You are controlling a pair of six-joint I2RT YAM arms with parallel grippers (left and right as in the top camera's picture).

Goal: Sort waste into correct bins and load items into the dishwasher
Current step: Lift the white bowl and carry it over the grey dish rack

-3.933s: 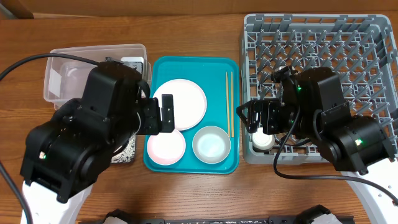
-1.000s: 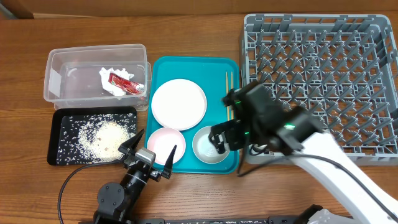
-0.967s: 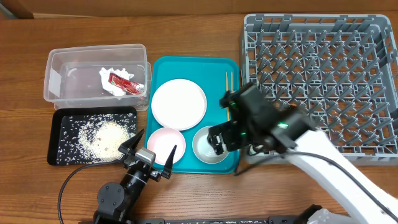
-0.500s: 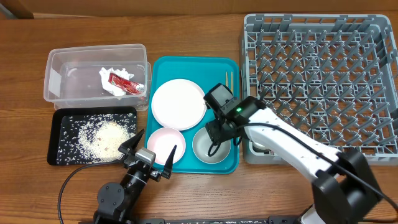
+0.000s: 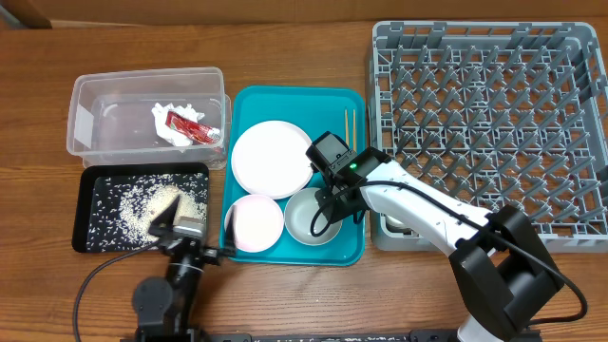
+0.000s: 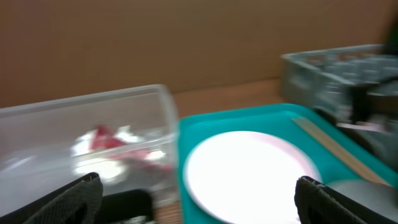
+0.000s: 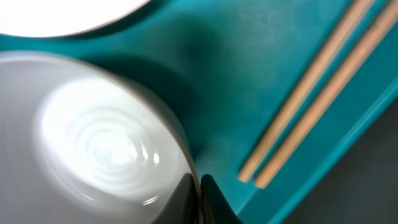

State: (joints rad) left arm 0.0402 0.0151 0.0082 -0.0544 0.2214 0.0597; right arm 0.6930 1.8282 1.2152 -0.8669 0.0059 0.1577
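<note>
Seeing R gripper down on teal tray, closed to a thin slit right at the bowl rim. Looks pinched on the rim, wrist view blurry tho. Got bowl upright at tray's front-right, small plate just beside on its left, large plate behind both. Chopsticks along tray's right edge, apart from bowl. Have L gripper raised above black tray's right part, spread wide, holding nothing. Rice scattered in black tray, densest mid-right. Napkin w/ red sauce packet on top, both in clear tub behind black tray. Dish rack on right, just beside teal tray.
</note>
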